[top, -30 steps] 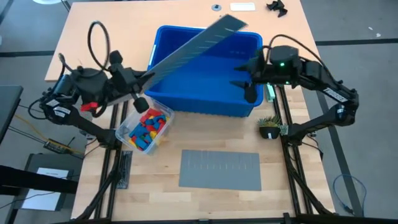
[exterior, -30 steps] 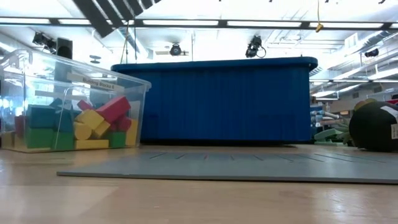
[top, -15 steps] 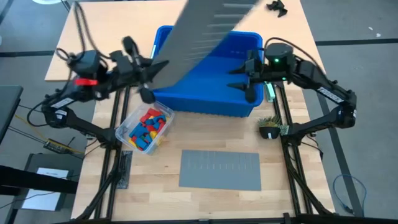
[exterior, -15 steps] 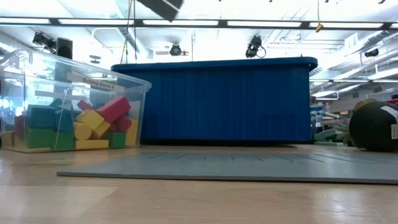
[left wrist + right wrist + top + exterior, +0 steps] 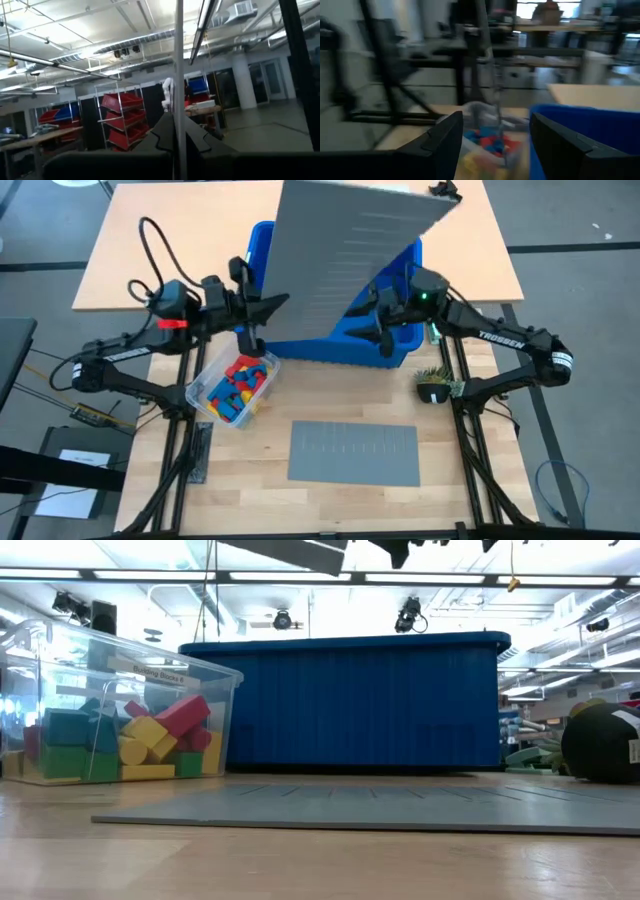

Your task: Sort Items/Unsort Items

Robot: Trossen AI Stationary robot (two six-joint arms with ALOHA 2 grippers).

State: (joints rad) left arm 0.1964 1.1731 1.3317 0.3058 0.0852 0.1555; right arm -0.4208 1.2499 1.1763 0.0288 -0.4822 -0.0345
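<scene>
**A:** Status on the pincers?

**B:** I see the left pincer (image 5: 268,307) clamped shut on a grey divider sheet (image 5: 345,260), holding it by one edge, lifted well above the blue bin (image 5: 395,350). From the high view the sheet covers most of the bin. In the left wrist view the sheet shows edge-on as a thin line (image 5: 179,75) running between my fingers.

**A:** Right side?

**B:** Right pincer (image 5: 368,323) is at the near right part of the bin, just under the raised sheet's edge. Fingers (image 5: 445,145) stand apart, nothing between them. It's not touching the sheet as far as I can tell. In the low view, dark parts of an arm (image 5: 400,548) poke in at the top edge next to the sheet's corner (image 5: 290,552).

**A:** Where are the blocks?

**B:** Toy blocks (image 5: 236,383) are all in the clear plastic tub (image 5: 205,405), on the table (image 5: 180,230) just beside the bin's near left corner, below the left pincer. Low view shows them piled: red, yellow, green, blue mixed (image 5: 130,745). I also catch them blurred in the right wrist view (image 5: 487,142), past the bin's rim.

**A:** Anything else on the table?

**B:** Second grey divider sheet (image 5: 353,453) lying flat on the near side, apart from the bin. Small potted plant (image 5: 434,385) near the bin's right corner. Small dark object (image 5: 445,190) at the far right edge.
</scene>
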